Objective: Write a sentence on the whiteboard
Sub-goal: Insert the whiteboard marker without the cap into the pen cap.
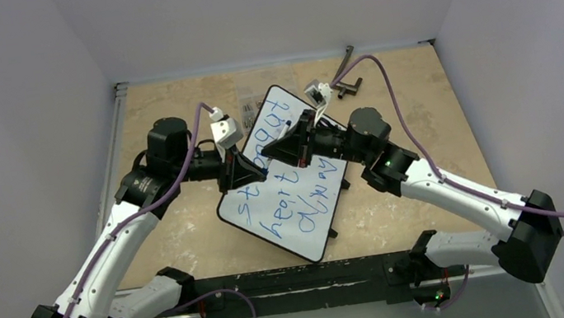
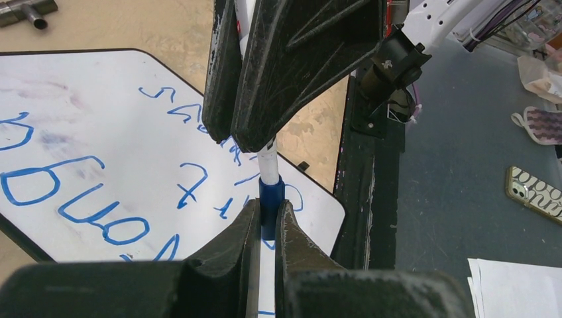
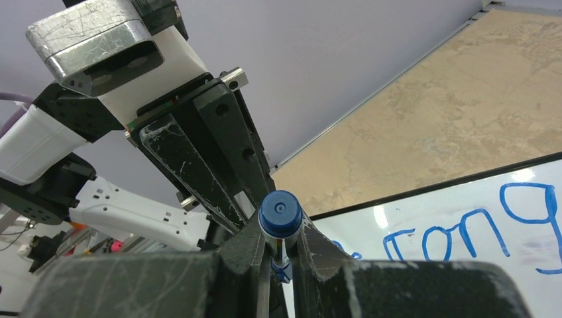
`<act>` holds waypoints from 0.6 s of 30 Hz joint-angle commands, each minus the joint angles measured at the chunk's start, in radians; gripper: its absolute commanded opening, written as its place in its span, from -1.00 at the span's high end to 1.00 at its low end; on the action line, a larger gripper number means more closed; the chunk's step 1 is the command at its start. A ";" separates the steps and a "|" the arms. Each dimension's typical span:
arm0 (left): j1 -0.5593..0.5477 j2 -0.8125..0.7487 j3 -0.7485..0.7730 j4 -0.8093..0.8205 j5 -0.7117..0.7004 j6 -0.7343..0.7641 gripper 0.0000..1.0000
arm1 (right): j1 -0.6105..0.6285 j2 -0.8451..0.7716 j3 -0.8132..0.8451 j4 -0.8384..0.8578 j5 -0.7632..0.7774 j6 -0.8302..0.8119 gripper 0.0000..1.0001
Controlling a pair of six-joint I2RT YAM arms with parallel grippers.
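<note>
A: Near edge, the arm bases. Both arms reach inward and meet. The left gripper (image 2: 268, 213) is clenched on the blue cap (image 2: 272, 195). The right gripper (image 2: 238, 140) is clenched on the white barrel of the marker (image 2: 268, 164).

B: Axis?

A: The marker's long axis runs straight from one gripper to the other. Cap end is toward the left arm, butt end in the right. A short stretch of barrel shows between the tips. Cannot tell if the cap is fully seated. Judged: the next move goes along that line, probably a push to close, since the writing looks finished.

B: Board?

A: Directly beneath both grippers the whiteboard (image 1: 304, 247) lies flat and skewed on the bench (image 1: 411, 91). Its long axis runs near to far, leaning right. Neither arm is nearer. The sentence (image 1: 280, 201) is in blue, three rows across the board.

B: Beyond?

A: Mottled tan bench top, a dark metal tool (image 1: 346, 75) near the far edge, pale walls (image 1: 266, 11) on three sides.
</note>
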State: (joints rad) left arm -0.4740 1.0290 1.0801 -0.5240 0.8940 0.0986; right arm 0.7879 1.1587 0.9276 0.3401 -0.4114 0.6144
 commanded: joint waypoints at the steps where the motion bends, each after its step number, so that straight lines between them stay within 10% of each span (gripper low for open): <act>1: -0.006 -0.008 -0.003 0.037 0.017 0.022 1.00 | 0.017 0.000 0.020 -0.014 0.009 -0.031 1.00; 18: -0.006 -0.006 -0.013 0.030 0.005 0.022 1.00 | 0.101 0.044 0.109 -0.202 0.125 -0.140 1.00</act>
State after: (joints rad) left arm -0.4736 1.0298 1.0645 -0.5545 0.8768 0.0982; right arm 0.8650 1.1893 0.9886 0.1772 -0.3134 0.5034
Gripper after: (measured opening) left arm 0.058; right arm 0.099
